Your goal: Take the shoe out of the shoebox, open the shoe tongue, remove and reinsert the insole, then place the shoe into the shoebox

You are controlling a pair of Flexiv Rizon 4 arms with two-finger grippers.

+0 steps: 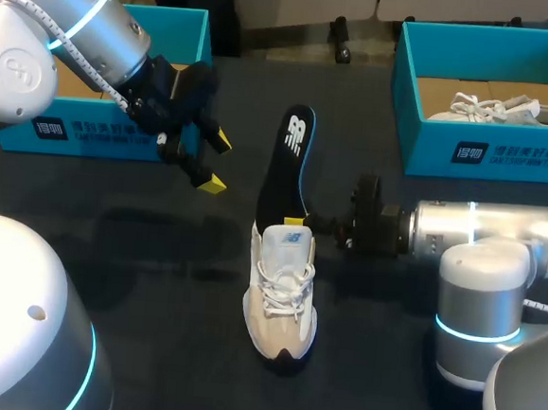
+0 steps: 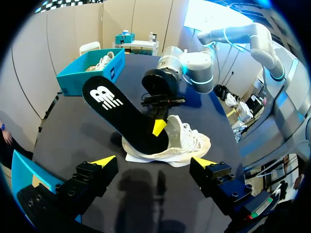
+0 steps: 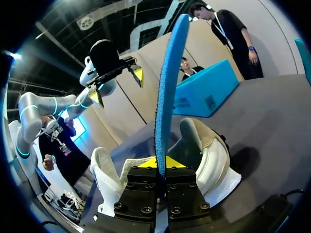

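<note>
- So, we're in the insole part of the job. The shoe (image 1: pixel 283 296) is out on the worktop (image 1: pixel 137 251), toe pointing toward us, roughly between the two blue boxes and well apart from both.
- Our right end effector (image 3: pixel 166 162) is clamped on the insole (image 1: pixel 291 164), with its fingers nearly together on the thin edge, close to the shoe's opening.
- The insole's lower end sits down in the mouth of the shoe. The rest sticks up and out past the heel.
- Our left end effector (image 1: pixel 217 163) hangs wide open with nothing in it. It's just in front of the left box (image 1: pixel 99 139), off to the side of the insole and not touching it.
- The right box (image 1: pixel 487 146) has a second shoe (image 1: pixel 505 109) lying in it. The left box looks empty from above, so our guess is that's where ours ends up.
- Honestly, we can't tell whether the insole is mid-pull or mid-push.
- Either way, our take is that the next move has to run along the length of the shoe. That means sliding the insole clear of the opening or feeding it down toward the toe.
- Nothing is pinning the shoe right now, so it could drag along with the insole. The free left end effector bracing it would probably help.
</note>
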